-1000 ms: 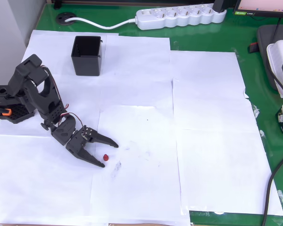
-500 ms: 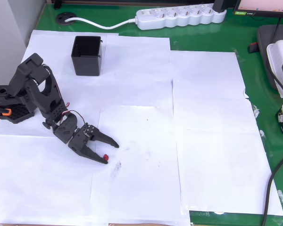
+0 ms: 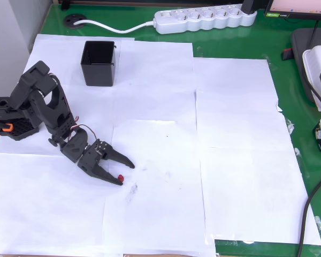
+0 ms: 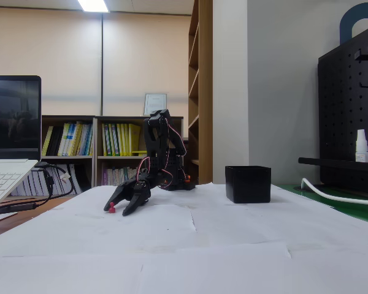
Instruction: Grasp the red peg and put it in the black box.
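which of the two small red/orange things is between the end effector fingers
The red peg, lying on the white paper between the fingers of the open end effector. The orange clip sits far back on the arm's base instead.

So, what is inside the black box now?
The black box looks empty from above, though its dark floor is hard to read. The red peg lies on the paper between the gripper's fingers.

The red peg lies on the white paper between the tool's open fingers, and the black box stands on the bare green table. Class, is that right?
Not quite. The red peg does lie on the white paper between the open tool's fingers, but the black box stands on the paper too, not on the bare green table. The overhead view shows this.
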`<state>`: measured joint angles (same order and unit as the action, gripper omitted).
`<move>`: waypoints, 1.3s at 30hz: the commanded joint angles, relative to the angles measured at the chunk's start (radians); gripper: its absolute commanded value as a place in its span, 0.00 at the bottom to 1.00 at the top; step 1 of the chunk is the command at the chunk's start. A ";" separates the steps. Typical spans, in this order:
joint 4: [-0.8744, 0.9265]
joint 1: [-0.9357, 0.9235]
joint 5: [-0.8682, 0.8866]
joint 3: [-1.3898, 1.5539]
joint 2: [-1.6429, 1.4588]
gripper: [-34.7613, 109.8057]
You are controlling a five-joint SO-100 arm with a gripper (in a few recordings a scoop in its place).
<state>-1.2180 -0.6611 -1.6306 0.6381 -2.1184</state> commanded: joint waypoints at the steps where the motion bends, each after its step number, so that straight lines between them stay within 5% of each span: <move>1: -0.009 -0.028 -0.015 -0.025 -0.003 0.39; 18: -0.031 -0.021 -0.017 -0.037 -0.015 0.24; 35: -0.055 0.021 0.015 -0.038 0.034 0.24; 39: 0.054 0.092 0.046 0.009 0.184 0.24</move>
<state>-1.1965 -0.6013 -1.6015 0.6090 -2.0709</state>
